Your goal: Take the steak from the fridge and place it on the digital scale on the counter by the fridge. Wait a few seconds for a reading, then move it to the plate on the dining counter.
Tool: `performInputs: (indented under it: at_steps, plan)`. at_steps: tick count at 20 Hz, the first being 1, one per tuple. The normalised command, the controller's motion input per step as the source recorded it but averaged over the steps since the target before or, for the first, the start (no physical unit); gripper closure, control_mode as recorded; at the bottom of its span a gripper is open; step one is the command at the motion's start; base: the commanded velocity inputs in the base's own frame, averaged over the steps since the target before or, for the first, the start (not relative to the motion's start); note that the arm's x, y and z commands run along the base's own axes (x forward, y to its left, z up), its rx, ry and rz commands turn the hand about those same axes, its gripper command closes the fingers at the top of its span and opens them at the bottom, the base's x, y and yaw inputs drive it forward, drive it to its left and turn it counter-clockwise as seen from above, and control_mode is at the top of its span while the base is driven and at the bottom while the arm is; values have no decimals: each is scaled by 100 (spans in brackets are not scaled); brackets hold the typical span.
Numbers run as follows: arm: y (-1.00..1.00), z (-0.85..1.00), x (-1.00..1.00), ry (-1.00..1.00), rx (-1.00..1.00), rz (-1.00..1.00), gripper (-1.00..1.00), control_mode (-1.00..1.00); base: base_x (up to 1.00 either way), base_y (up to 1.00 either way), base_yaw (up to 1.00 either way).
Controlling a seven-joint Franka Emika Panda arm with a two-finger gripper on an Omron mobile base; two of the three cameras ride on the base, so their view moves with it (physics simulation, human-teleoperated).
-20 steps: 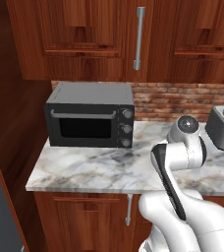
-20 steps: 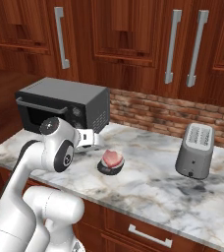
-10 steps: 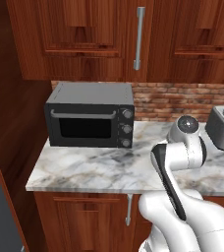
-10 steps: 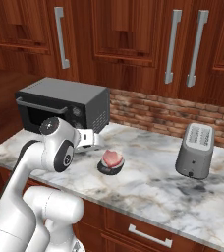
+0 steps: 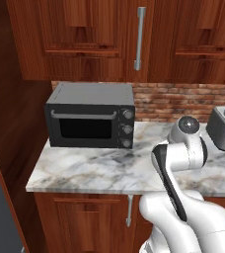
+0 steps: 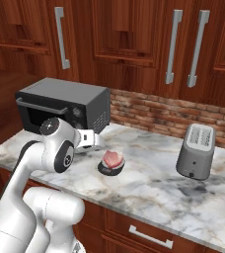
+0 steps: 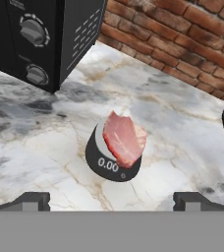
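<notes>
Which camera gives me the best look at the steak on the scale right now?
The hand view: the steak lies close and unobstructed on the round black scale, whose readout shows 0.00. The right base view shows the steak small and farther off, beside the gripper. In the left base view the arm covers that spot.

A glossy white, smooth-shelled robot arm [image 5: 183, 197] of rounded tubular links, with dark grey bands at its joints and a round grey cap on its elbow; the gripper [image 7: 111, 201] carries two small dark, blocky finger tips [image 7: 31, 201], set wide apart.
</notes>
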Motion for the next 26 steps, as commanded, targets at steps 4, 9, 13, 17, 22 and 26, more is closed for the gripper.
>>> performInputs:
  at_steps: [4,9,13,17,22,26]
  plan:
    - [0,0,0,0,0,0,-100,-100,0,0,0]
    - [0,0,0,0,0,0,-100,-100,0,0,0]
    - [0,0,0,0,0,0,-100,-100,0,0,0]
    - [0,0,0,0,0,0,-100,-100,0,0,0]
    - [0,-7,0,0,0,0,-100,-100,0,0,0]
    - [0,-22,1,0,0,0,-100,-100,0,0,0]
